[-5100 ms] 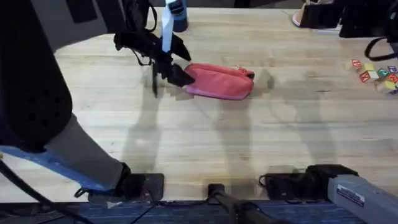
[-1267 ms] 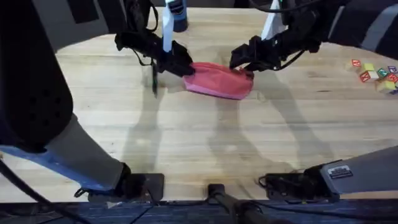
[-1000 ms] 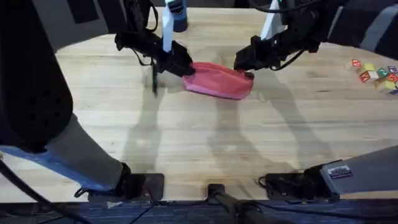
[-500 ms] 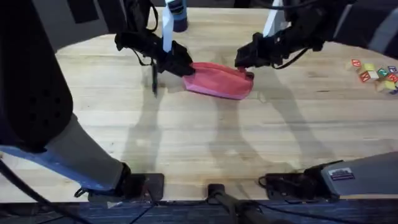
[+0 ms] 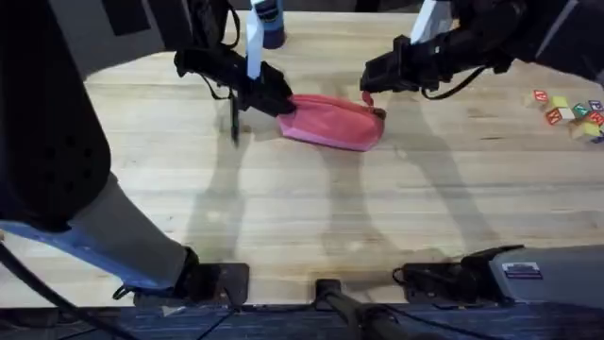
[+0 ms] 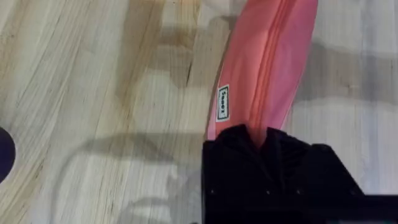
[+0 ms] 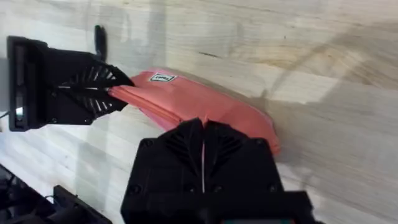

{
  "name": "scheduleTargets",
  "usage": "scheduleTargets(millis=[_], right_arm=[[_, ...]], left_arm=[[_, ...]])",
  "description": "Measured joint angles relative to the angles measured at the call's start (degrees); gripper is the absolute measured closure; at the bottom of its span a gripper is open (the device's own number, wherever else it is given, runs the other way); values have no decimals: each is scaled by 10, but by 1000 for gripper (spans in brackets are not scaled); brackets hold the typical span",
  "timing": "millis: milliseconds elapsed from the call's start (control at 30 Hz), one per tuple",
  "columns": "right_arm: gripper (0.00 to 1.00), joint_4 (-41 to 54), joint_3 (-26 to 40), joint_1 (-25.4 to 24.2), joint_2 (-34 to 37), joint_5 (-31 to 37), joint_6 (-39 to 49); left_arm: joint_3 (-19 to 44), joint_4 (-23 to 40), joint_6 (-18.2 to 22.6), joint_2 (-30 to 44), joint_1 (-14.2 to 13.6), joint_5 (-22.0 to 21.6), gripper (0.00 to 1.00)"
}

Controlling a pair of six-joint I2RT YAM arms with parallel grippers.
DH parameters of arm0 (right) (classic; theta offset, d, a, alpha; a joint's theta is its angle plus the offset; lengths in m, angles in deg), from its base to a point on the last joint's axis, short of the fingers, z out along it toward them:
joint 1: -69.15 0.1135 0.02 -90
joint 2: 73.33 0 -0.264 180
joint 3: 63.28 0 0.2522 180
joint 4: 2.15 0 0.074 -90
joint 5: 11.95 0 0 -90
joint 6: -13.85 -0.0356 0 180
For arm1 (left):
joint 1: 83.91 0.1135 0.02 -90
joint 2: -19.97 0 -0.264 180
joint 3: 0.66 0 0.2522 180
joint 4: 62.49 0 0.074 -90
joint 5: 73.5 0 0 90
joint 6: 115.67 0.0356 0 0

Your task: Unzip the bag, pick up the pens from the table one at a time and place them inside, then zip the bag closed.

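Observation:
The coral-pink bag [image 5: 335,123] lies on the table [image 5: 302,217], its zipper still running closed along the top in the left wrist view [image 6: 267,56]. My left gripper [image 5: 276,100] is shut on the bag's left end [image 6: 258,134]. My right gripper [image 5: 370,81] hovers just over the bag's right end with its fingers pressed together [image 7: 203,149]. A small pink tab shows under its tip; whether it is pinched is hidden. One dark pen [image 5: 233,121] lies left of the bag, beside the left gripper, and shows again in the right wrist view [image 7: 98,37].
A blue bottle [image 5: 271,24] stands at the back behind the left arm. Coloured toy blocks [image 5: 571,107] sit at the far right edge. Bare planks stretch across the table's front half, up to the arm bases.
The right arm came in from its base to the bag's right end, then rose a little up and to the right over the last second. The left gripper and bag stayed put.

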State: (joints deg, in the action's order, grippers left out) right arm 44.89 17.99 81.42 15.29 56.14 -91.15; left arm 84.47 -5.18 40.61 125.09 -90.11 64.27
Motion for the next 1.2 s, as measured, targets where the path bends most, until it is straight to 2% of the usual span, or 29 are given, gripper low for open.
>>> scheduleTargets(millis=[167, 500, 1200], right_arm=[[968, -7, 0, 4, 0, -14, 0], [970, -102, 0, 98, 17, -41, 0], [971, -309, 0, 192, 104, -44, -73]], left_arm=[[0, 0, 0, 0, 0, 0, 959], [0, 0, 0, 0, 0, 0, 959], [0, 1, 0, 0, 4, -2, 959]])
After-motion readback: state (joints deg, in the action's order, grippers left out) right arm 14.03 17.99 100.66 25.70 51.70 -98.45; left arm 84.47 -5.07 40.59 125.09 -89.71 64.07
